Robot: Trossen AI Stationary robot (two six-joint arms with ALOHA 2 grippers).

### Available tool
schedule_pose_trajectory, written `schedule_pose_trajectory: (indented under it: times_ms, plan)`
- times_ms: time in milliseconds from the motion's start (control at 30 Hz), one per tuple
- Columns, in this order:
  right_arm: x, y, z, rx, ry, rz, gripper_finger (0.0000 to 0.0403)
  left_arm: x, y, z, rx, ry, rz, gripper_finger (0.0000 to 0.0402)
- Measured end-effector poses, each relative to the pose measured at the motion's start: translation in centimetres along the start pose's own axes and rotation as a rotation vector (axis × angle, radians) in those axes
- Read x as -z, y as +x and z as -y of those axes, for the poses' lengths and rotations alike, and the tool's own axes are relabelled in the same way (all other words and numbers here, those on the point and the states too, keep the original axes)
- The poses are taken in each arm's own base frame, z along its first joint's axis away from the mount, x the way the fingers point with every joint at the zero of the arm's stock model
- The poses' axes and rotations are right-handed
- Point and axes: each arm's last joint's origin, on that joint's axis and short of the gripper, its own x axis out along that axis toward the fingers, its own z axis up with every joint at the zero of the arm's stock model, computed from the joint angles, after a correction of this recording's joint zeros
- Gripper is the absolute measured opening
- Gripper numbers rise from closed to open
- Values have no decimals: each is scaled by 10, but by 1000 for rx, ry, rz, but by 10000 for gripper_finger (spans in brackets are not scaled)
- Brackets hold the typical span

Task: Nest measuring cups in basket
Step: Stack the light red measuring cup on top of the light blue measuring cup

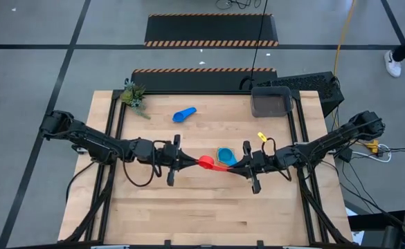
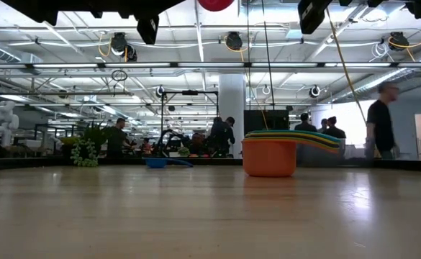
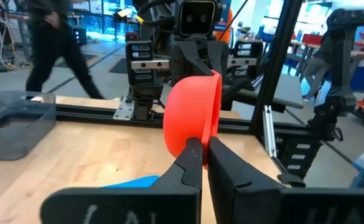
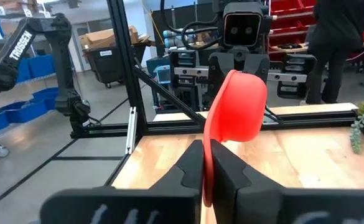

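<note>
Both arms are meeting over the table's middle, and the red cup (image 1: 207, 162) is hanging in the air between them. The left gripper (image 3: 198, 157) is clamping the cup's rim; the right gripper (image 4: 207, 163) is pinching the handle end. A handover appears to be in progress. One side should release only once the other's hold is firm. The nested stack (image 1: 226, 155) is resting just beside them; the basket (image 1: 271, 102) is standing well apart at the far edge.

Both grippers (image 1: 190, 163) (image 1: 238, 166) clamped, facing.
</note>
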Motion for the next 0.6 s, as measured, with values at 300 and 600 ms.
schedule_pose_trajectory:
  times_ms: [300,600]
  plan:
    - [1,-2,-7,72,-152,8,117,-6,-2,1,8,-64,31,5]
    - [4,-9,-23,242,-442,-18,282,-9,-5,-2,-6,-118,20,4]
